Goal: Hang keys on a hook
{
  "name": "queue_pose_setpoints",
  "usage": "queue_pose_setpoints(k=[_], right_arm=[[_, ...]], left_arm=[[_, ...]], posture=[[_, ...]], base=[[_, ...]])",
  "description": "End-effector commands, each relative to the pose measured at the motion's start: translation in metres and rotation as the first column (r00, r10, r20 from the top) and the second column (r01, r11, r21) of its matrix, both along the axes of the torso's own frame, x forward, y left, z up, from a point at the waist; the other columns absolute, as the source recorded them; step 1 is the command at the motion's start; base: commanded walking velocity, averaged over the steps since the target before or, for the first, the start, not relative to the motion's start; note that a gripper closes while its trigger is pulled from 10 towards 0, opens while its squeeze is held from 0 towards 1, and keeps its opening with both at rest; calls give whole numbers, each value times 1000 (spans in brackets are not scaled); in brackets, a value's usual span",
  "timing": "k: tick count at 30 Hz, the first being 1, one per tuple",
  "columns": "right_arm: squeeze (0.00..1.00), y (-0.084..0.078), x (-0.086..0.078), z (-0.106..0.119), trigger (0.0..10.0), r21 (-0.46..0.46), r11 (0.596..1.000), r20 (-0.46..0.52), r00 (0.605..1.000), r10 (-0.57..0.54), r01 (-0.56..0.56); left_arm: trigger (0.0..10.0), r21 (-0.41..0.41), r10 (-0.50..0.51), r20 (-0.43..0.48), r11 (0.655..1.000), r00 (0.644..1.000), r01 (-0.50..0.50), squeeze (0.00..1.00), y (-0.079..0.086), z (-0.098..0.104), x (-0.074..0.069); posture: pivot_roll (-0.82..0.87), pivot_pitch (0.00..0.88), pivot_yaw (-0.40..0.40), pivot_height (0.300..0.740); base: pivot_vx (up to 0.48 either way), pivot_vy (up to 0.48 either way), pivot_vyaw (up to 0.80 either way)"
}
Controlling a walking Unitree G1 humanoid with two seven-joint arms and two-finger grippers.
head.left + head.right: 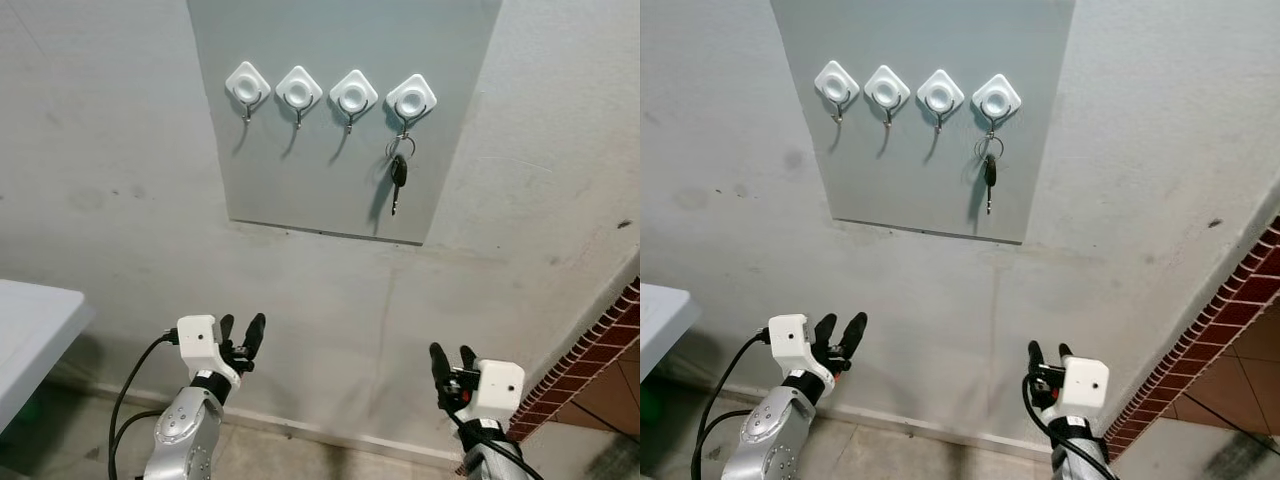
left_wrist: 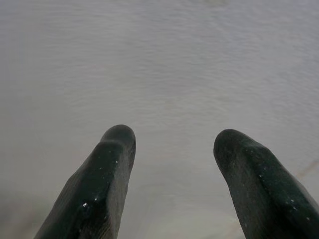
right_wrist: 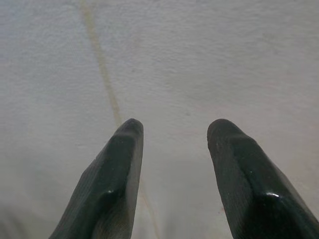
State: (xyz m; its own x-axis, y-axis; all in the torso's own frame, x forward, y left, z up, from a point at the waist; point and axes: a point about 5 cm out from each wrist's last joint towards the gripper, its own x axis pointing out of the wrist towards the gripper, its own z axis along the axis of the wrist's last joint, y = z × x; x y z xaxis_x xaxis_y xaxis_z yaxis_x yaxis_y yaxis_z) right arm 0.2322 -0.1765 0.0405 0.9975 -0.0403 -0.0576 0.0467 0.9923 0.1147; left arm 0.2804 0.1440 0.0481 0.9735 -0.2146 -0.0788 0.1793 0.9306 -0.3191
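On rightmost hook (image 1: 411, 99): keys (image 1: 398, 172) | left gripper (image 1: 241, 331), right gripper (image 1: 451, 361) well below | jaws apart, empty

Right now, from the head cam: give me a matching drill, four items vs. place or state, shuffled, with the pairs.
Column 1
1. keys
2. leftmost hook
3. left gripper
4. grey panel

Column 2
A. bare, nothing hanging on it
B. flat on the wall, carrying four white hooks
C. dangling from the rightmost hook
D. low before the wall, fingers apart, holding nothing

Pairs: 1-C, 2-A, 3-D, 4-B
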Motion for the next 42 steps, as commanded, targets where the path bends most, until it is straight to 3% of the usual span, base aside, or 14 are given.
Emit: queue_pose_setpoints(k=[1, 13, 20, 42], right_arm=[[0, 2, 4, 3, 10000, 2, 1000, 15, 1000, 4, -4], [0, 1, 9, 4, 10000, -23, 999, 24, 999, 37, -36], [0, 2, 10, 4, 10000, -22, 999, 24, 999, 47, -47], [0, -1, 9, 4, 10000, -40, 997, 22, 997, 72, -71]], left_arm=[[10000, 11, -4, 8, 1000, 1000, 4, 0, 3, 0, 1], [10000, 17, -6, 32, 1000, 999, 5, 0, 6, 6, 13], [10000, 9, -7, 35, 1000, 999, 7, 0, 5, 6, 14], [10000, 41, -5, 28, 999, 1000, 4, 0, -1, 6, 16]], posture=[[-16, 7, 34, 740], [-19, 0, 22, 740], [-15, 0, 16, 740], [-12, 0, 5, 740]], base=[[0, 0, 800], [0, 0, 800], [-36, 357, 800], [0, 0, 800]])
